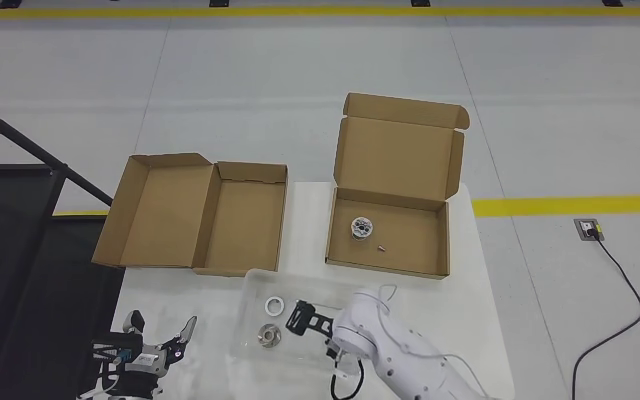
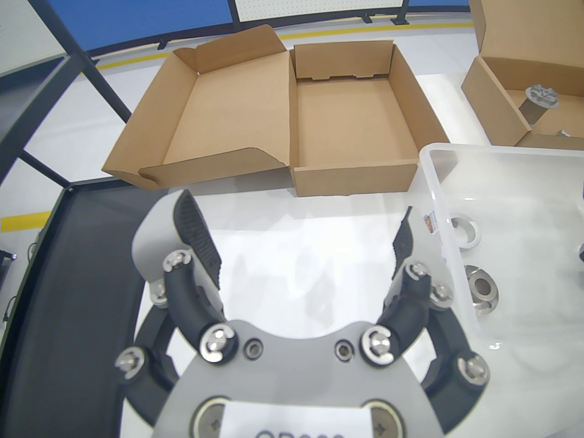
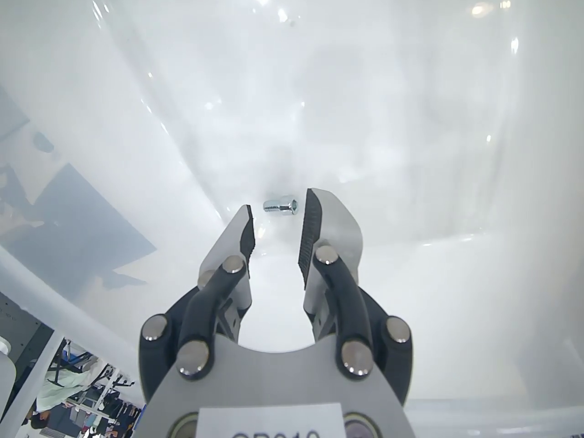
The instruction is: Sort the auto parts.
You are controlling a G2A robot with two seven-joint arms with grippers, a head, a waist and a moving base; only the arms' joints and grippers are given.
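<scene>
Top camera looks steeply down on the white tabletop, taking in the left-hand open brown cardboard box and the clear plastic bin. Left wrist camera views both from low and near. Right wrist camera sits close inside the bin, facing its floor.

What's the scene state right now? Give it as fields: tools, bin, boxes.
left tool: open, holding nothing, over the table beside the clear bin
right tool: open, inside the bin, bolt at the gap between its tips, not gripped
bin contents: bolt, white ring, metal collar
left box: open, lid folded out flat
right box: open, lid upright, holds a toothed part and a small screw
</scene>
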